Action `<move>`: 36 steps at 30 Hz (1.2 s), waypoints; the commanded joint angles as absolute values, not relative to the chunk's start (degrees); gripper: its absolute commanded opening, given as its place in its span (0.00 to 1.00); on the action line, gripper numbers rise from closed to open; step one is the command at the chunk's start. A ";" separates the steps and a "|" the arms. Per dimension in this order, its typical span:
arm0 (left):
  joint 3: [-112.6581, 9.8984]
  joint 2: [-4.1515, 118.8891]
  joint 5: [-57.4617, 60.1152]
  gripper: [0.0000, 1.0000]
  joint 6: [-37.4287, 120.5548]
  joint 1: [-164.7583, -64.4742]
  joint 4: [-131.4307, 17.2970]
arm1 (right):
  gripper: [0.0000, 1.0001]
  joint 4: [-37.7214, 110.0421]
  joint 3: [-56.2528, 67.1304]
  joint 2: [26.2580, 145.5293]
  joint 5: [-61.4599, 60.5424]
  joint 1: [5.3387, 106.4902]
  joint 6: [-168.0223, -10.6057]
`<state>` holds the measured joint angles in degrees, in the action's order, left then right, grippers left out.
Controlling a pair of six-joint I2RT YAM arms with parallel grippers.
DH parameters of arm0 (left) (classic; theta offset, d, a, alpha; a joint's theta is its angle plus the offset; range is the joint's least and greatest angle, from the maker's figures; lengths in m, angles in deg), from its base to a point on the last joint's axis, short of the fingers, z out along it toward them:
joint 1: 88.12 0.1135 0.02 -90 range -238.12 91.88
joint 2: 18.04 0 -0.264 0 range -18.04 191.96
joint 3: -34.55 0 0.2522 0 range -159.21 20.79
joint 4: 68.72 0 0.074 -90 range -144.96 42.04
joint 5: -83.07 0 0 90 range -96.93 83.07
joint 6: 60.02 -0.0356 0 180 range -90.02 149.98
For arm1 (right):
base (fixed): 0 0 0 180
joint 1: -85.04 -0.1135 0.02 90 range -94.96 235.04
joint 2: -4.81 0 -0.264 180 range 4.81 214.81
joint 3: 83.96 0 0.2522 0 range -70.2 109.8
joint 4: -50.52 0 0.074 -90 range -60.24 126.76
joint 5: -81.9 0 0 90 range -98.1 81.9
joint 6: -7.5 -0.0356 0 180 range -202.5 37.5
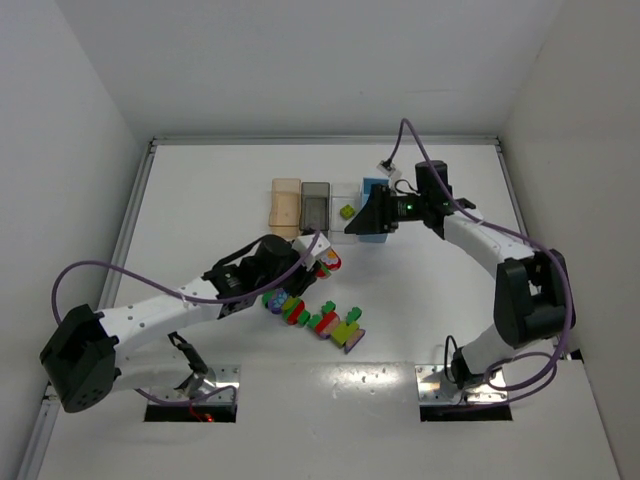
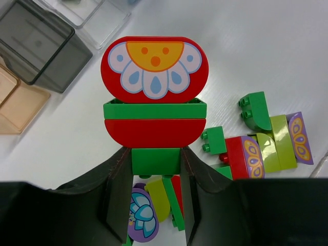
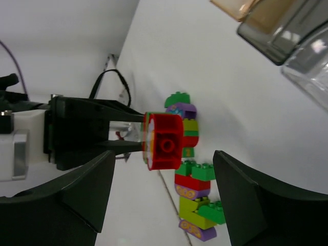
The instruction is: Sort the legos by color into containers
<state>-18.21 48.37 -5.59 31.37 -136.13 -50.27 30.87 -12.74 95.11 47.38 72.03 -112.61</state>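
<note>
My left gripper (image 1: 318, 256) is shut on a stacked lego cluster (image 2: 155, 97): a red flower-printed brick on top, then green, red, and a green block between the jaws (image 2: 155, 163). It holds the cluster above the table, near the row of mixed legos (image 1: 315, 318). My right gripper (image 1: 362, 224) is open and empty in front of the light blue bin (image 1: 375, 188), and faces the held cluster (image 3: 166, 141). The tan bin (image 1: 286, 205), dark grey bin (image 1: 316, 207) and clear bin (image 1: 351, 225) stand in a row. A lime brick (image 1: 346, 212) lies in the clear bin.
Loose clusters of green, red, lime and purple legos lie right of the held cluster (image 2: 261, 141) and under the left jaws (image 2: 148, 205). The same row shows in the right wrist view (image 3: 195, 200). White walls enclose the table on three sides.
</note>
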 commanded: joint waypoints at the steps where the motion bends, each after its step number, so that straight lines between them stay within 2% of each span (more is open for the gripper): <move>1: -18.41 47.27 -7.90 0.23 29.90 -137.07 -52.41 | 0.78 35.61 -10.61 96.21 53.50 70.98 -116.16; 21: -23.68 47.88 -12.12 0.20 27.61 -139.44 -53.56 | 0.74 34.29 -10.08 100.88 52.46 66.50 -113.52; 28: -24.21 48.41 -12.65 0.20 27.61 -139.44 -54.61 | 0.59 34.29 -9.55 101.40 53.51 64.39 -113.52; 31: -24.21 48.41 -12.65 0.20 27.61 -139.44 -54.61 | 0.46 34.82 -9.55 101.40 54.04 64.39 -113.52; 34: -23.07 48.41 -12.65 0.20 27.61 -139.44 -54.61 | 0.38 35.34 -9.55 101.40 54.04 64.39 -113.52; 36: -22.37 47.88 -12.65 0.20 27.61 -139.44 -54.61 | 0.26 35.35 -9.55 101.40 54.04 64.39 -113.52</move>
<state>-21.73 48.66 -12.37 27.83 -138.73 -50.73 33.36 -11.63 101.45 52.89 64.64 -114.29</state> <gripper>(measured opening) 0.417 0.348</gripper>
